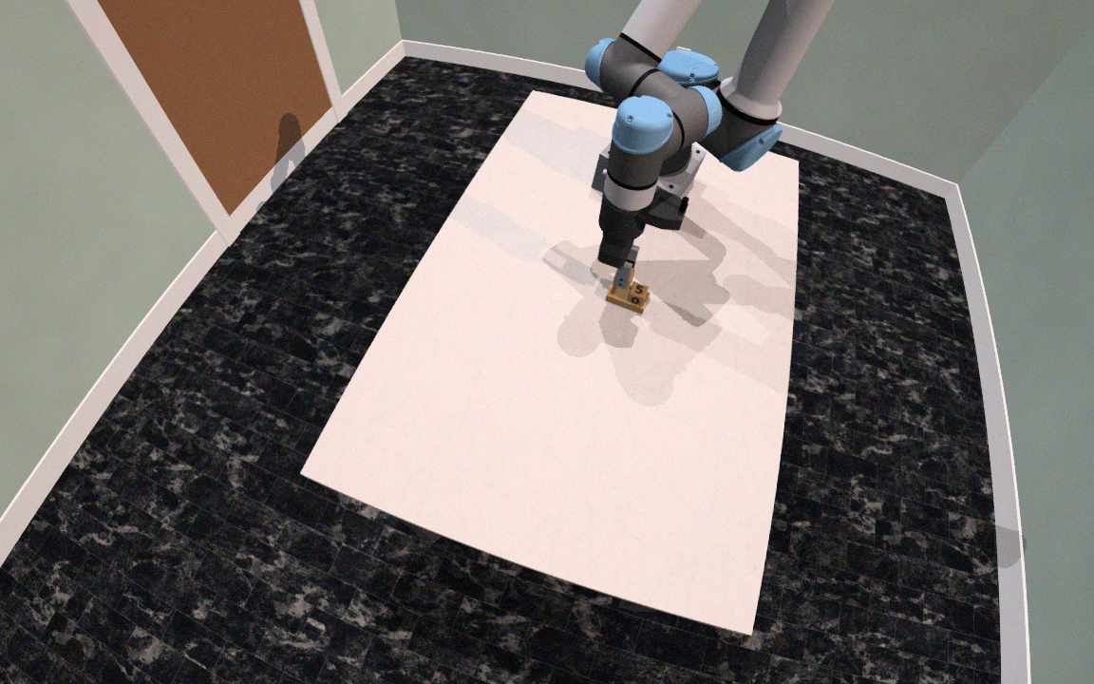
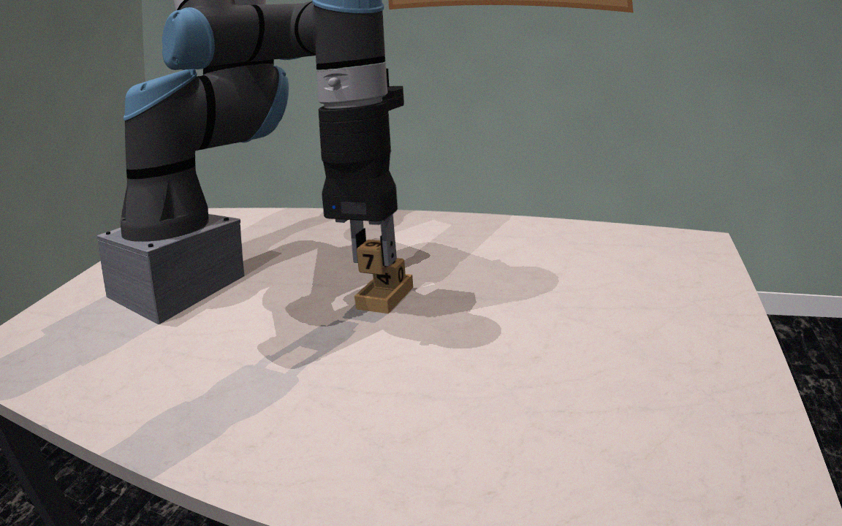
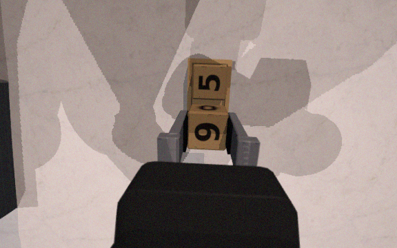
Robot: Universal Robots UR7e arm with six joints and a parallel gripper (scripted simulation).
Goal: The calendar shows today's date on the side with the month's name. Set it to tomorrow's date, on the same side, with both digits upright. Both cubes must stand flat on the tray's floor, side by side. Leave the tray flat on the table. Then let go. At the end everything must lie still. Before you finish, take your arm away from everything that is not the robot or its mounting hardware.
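Gripper (image 3: 207, 132) clamps held cube (image 3: 207, 131) on two opposite side faces, one finger either side, just above the tray (image 2: 381, 295); second cube (image 3: 211, 81) sits in the tray just beyond the fingertips. Judged: small rigid wooden block, light, smooth-faced so may slip or twist; best gripped mid-face, square

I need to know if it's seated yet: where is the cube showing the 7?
In the exterior view the cube with the 7 is clamped in the gripper just above the tray, beside the other cube.
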